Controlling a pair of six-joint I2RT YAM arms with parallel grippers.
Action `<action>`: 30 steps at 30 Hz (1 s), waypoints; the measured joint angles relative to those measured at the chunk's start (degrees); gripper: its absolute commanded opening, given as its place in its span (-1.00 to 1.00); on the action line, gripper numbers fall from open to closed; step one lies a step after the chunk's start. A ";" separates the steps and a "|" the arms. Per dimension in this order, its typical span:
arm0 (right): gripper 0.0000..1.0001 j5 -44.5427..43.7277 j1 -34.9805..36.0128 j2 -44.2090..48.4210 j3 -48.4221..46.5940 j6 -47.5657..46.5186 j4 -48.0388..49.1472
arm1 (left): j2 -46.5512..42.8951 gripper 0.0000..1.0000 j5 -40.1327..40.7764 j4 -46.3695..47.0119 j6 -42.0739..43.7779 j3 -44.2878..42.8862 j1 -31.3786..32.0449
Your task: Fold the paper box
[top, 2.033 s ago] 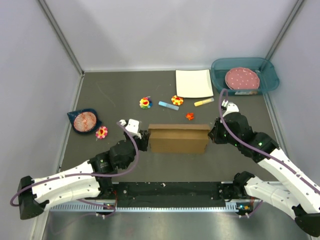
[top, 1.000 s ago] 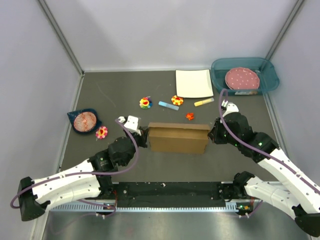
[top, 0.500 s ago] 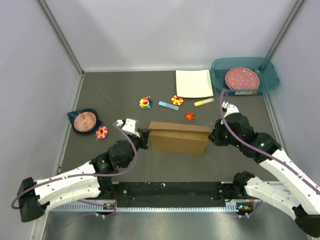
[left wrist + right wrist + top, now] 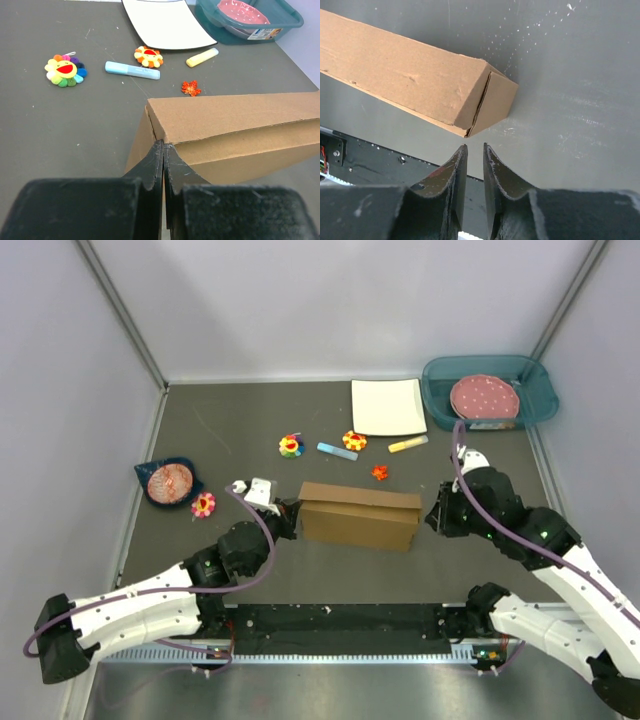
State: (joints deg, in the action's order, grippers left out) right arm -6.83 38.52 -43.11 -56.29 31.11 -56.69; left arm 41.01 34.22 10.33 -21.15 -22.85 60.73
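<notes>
2 grippers at a paper box [image 4: 360,517] w/ lid still ajar; right gripper [image 4: 474,147] letting go.
Box lies mid-table btwn the 2 arms, lid not fully down, its long axis slightly more skewed than 1 s ago, right end now nearer the bases. At its left end the left gripper [image 4: 162,146] has jaws pressed together w/ nothing btwn them, tips touching the box corner. The right gripper, against the right end 1 s ago, now sits just clear of it, jaws parted to a narrow slit, holding nothing. Judged: folding approx. complete; final pressing is not yet over. Beyond: flower toys [image 4: 291,446], markers [image 4: 336,451], white plate [image 4: 387,406], teal bin [image 4: 440,380].
</notes>
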 measured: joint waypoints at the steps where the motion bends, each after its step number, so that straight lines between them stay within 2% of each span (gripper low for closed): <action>1: -0.55 -0.15 0.00 -0.02 -0.42 -0.09 -0.15 | 0.00 -1.00 0.00 0.00 0.00 0.00 0.00; 4: -0.26 -0.63 0.00 -0.20 -1.60 -0.57 -0.39 | 0.02 -1.00 -0.02 0.00 0.00 0.00 0.00; 7: -0.13 -0.70 0.00 -0.63 -2.08 -1.01 -0.24 | 0.02 -1.00 -0.02 -0.02 0.02 -0.02 0.00; 9: -0.11 -0.68 0.00 -0.92 -2.29 -1.27 -0.35 | 0.02 -1.00 -0.02 -0.07 0.02 -0.04 0.00; 21: -0.18 -0.76 0.00 -3.10 -2.32 -2.47 1.38 | 1.38 -1.00 0.13 -1.33 0.07 -1.44 -0.07; 30: -0.49 -2.01 0.00 -3.96 -2.19 -3.58 4.81 | 1.66 -1.00 -0.17 -1.49 0.09 -1.68 -0.07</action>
State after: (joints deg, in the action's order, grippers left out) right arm -8.84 38.52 -47.07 -58.48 27.53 -51.88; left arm 42.68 34.04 8.84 -21.06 -24.53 60.66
